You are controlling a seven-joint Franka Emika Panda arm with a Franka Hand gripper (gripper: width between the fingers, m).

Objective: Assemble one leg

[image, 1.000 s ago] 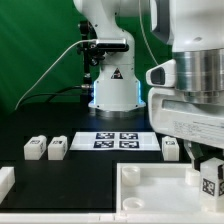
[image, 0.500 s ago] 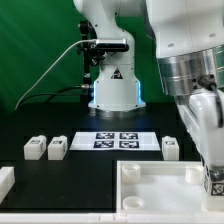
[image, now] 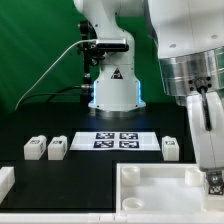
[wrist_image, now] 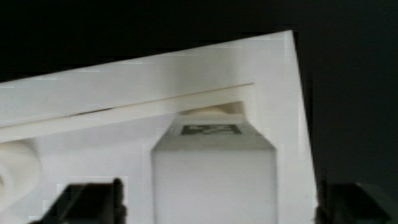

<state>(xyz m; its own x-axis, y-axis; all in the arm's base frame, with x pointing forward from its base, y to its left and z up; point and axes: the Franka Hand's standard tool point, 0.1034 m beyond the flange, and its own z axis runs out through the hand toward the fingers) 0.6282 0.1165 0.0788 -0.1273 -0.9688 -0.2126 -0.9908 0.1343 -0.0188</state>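
Three loose legs (image: 58, 149) show only in the exterior view; the wrist view shows the tool (wrist_image: 201, 205) spread around a tagged leg (wrist_image: 215, 168), its fingertips cut off.

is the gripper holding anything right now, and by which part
It looks like the gripper holds nothing; it is open around a leg, one of the jaws beside each long side, the leg standing upright in a corner of the tabletop. Actual contact is not clearly visible.
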